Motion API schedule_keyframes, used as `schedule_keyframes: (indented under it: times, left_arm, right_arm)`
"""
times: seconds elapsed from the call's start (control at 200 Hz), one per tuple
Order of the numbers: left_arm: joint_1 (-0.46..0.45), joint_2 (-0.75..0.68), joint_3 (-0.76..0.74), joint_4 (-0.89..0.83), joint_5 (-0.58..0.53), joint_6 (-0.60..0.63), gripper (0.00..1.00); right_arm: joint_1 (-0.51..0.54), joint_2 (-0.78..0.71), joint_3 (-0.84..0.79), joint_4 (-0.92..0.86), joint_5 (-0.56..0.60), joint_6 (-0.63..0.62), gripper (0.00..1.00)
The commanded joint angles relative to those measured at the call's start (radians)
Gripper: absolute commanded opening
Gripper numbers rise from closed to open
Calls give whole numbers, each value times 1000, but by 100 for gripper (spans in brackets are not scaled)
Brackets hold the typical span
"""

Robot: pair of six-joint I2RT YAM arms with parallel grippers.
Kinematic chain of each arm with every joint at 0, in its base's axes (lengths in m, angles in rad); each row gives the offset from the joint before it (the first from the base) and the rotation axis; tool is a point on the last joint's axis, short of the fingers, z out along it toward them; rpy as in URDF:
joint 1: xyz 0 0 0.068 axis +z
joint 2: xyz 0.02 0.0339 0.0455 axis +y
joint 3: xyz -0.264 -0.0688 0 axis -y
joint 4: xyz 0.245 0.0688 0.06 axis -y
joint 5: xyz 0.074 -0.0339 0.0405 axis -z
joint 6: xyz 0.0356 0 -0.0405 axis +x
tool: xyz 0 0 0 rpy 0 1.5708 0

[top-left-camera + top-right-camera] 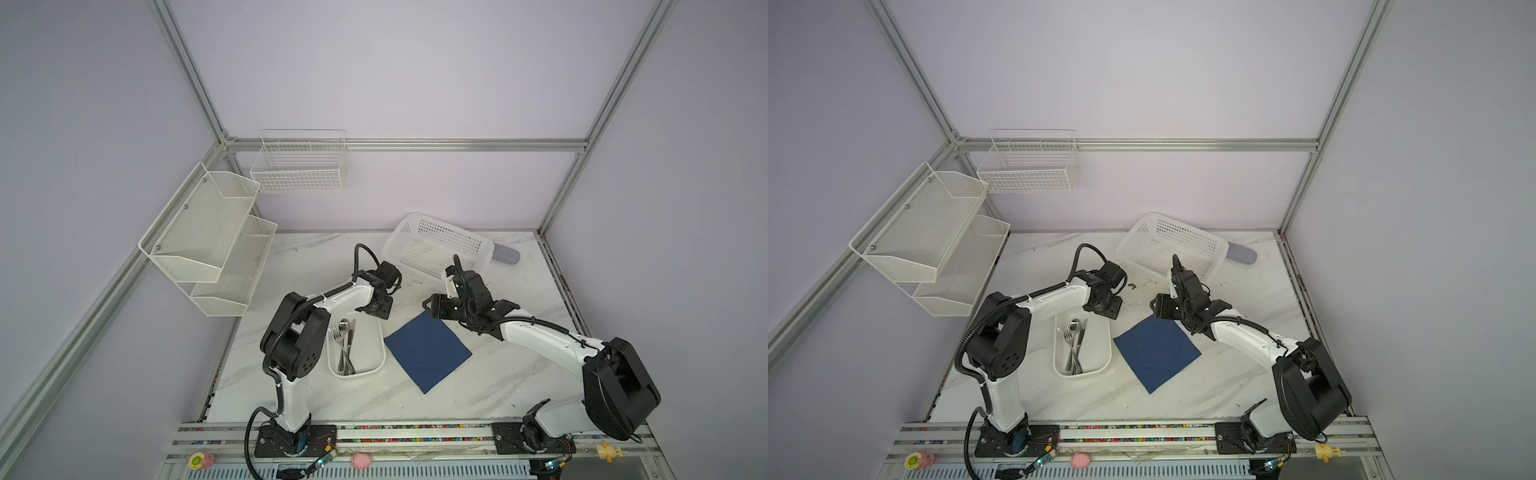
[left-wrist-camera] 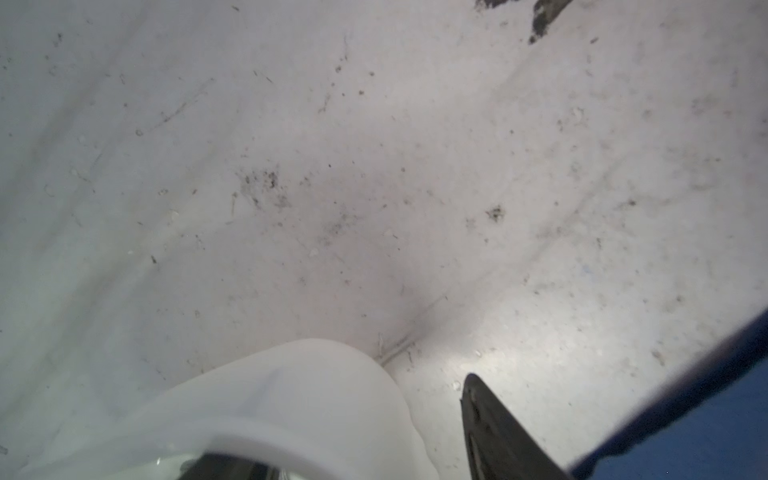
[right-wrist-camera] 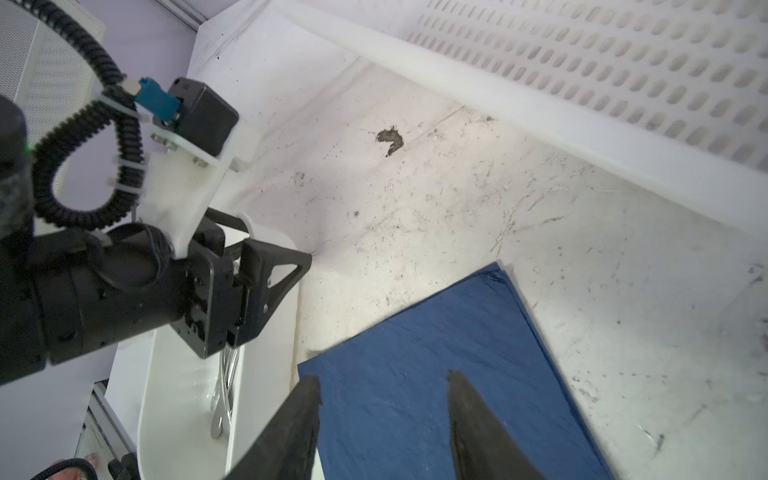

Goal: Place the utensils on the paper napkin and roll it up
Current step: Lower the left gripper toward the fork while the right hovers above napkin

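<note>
In both top views the utensils (image 1: 345, 345) lie bundled in the dish (image 1: 370, 353), heads toward the far end and handles crossing near the front. None is on the napkin (image 1: 428, 351) yet. It lies flat just beside the dish, turned corner-on to me, which I judge suits laying the pieces along the diagonal and rolling from a corner. My left gripper (image 1: 376, 309) points down at the dish's far end, close to the heads, where I would take them. My right gripper (image 1: 434, 307) sits low over the napkin's far corner, I think so it can pin the thin sheet against sliding.

In the left wrist view, one finger (image 2: 494, 432) stands outside the dish's rounded end wall, with bare table (image 2: 374, 166) showing between them. A dark shape at the frame edge inside the dish looks like the other finger. So the jaws are spread astride the wall, pinching nothing I can see.

In the right wrist view, my two fingers (image 3: 299, 428) are spread with only blue napkin between them. Whether they touch the paper I cannot tell. The left gripper hangs over the dish end, with the utensils beneath it in the dish.
</note>
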Motion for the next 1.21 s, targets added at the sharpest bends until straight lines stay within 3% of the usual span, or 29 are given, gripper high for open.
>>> schedule_keyframes:
  times: [0.0, 0.09, 0.4, 0.775, 0.9, 1.2]
  left_arm:
    - [30, 13, 106, 25, -17, 109, 56]
    - [36, 24, 117, 25, -25, 142, 48]
    - [41, 39, 121, 34, 7, 194, 38]
    - [41, 5, 99, 45, 19, 174, 36]
    - [41, -19, 78, 61, 29, 183, 30]
    - [40, -21, 99, 24, 17, 153, 31]
  right_arm:
    - [8, -21, -28, -6, -9, 6, 52]
    - [8, -24, -36, -7, -7, 7, 52]
    - [9, -18, -39, 0, -14, 7, 52]
    - [27, 21, -45, -9, -94, -30, 52]
    - [55, 48, -28, -69, -72, -70, 52]
    - [109, 92, -30, -103, -34, -83, 52]
